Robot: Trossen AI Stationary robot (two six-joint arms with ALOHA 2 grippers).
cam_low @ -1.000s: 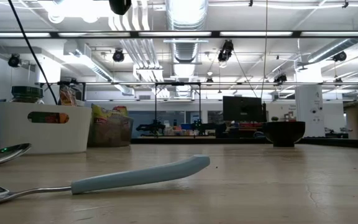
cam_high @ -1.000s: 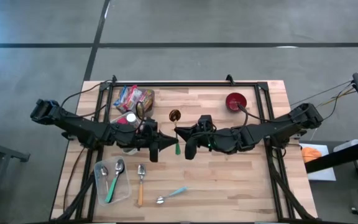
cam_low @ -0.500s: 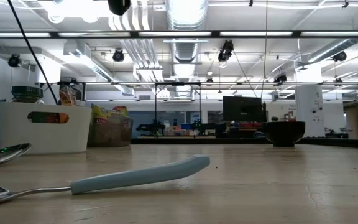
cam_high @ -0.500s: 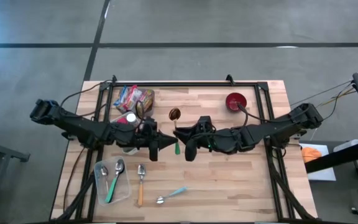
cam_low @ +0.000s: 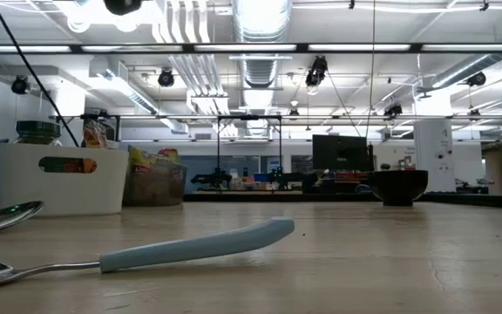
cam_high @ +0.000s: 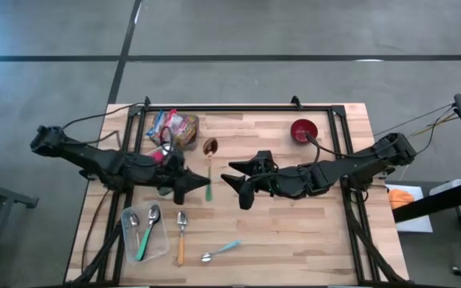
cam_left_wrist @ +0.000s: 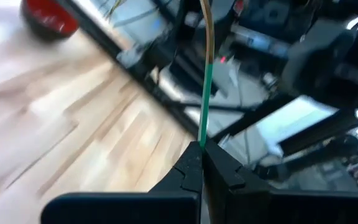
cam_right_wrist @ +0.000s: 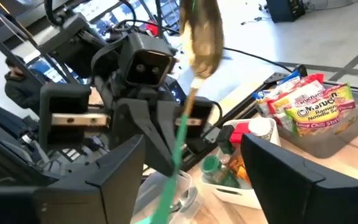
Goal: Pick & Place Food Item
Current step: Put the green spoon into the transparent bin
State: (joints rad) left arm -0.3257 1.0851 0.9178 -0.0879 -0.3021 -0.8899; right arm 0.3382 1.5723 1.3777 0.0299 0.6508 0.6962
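Note:
A spoon (cam_high: pixel 209 164) with a brownish bowl (cam_right_wrist: pixel 201 34) and a green handle (cam_left_wrist: pixel 205 102) is held above the table's middle by my left gripper (cam_high: pixel 201 190), which is shut on it. My right gripper (cam_high: pixel 233 182) stands open just to the spoon's right, level with it, with its fingers (cam_right_wrist: pixel 107 180) on either side and nothing touching them. The food items, bright noodle packets (cam_high: pixel 174 126), lie in a clear bin (cam_right_wrist: pixel 328 134) at the far left, and no gripper touches them. My left gripper pinches the middle part of the spoon's green handle (cam_left_wrist: pixel 202 140) between its two fingertips. The fingers come nearly level from the table's left. The spoon is lifted clear of the table and sticks out from the fingertips, its bowl (cam_high: pixel 210 147) toward the far edge.
A white bin with a jar (cam_high: pixel 165 154) stands under the left arm. A clear tray (cam_high: pixel 126 240) with spoons, a loose spoon (cam_high: pixel 182 234) and a blue-handled spoon (cam_low: pixel 194 249) lie near the front edge. A red bowl (cam_high: pixel 303 130) sits at the far right.
My right gripper has opened and let go of the spoon. My left gripper, still shut on the handle's middle part, has drawn back toward the table's left, carrying the spoon away from the right gripper's fingers.

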